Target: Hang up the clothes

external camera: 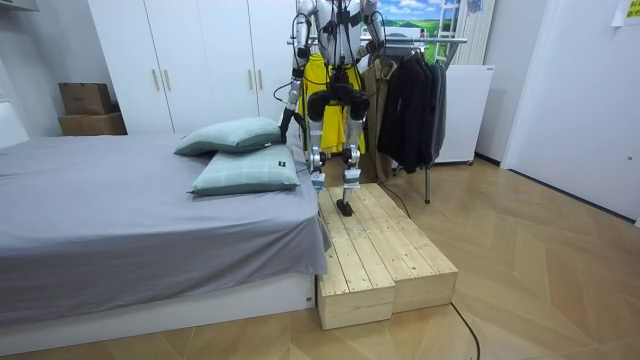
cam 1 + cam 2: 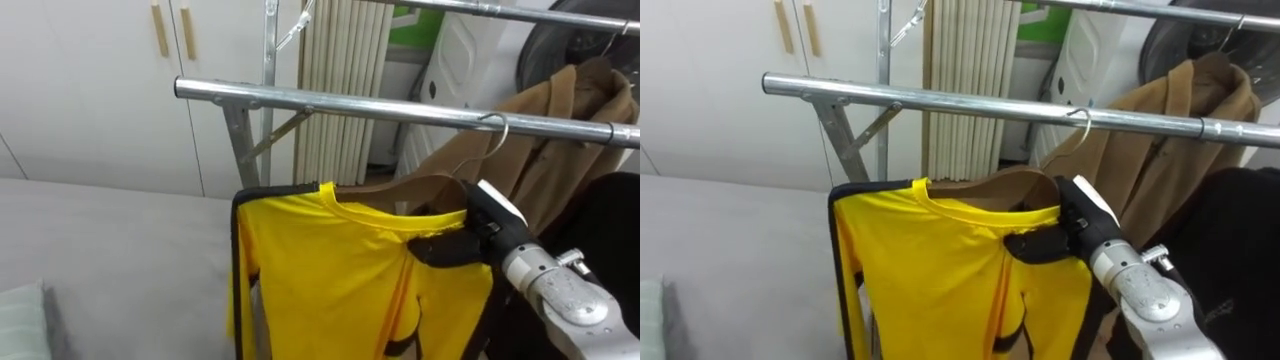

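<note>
R hand (image 2: 478,240) curled tight on wooden hanger (image 2: 420,182) w/ yellow shirt (image 2: 320,270), hook at rail (image 2: 350,103); next, probably seat hook, let go.

You are looking at a bedroom in a home: a wide bed (image 1: 120,215) with a grey sheet is taking up the room view's left, two pale green pillows (image 1: 232,135) are lying on it, white wardrobe doors (image 1: 190,60) are lining the back wall, and coats (image 1: 410,95) are hanging on a metal clothes rail (image 2: 400,108) over a wooden floor (image 1: 540,260).
</note>
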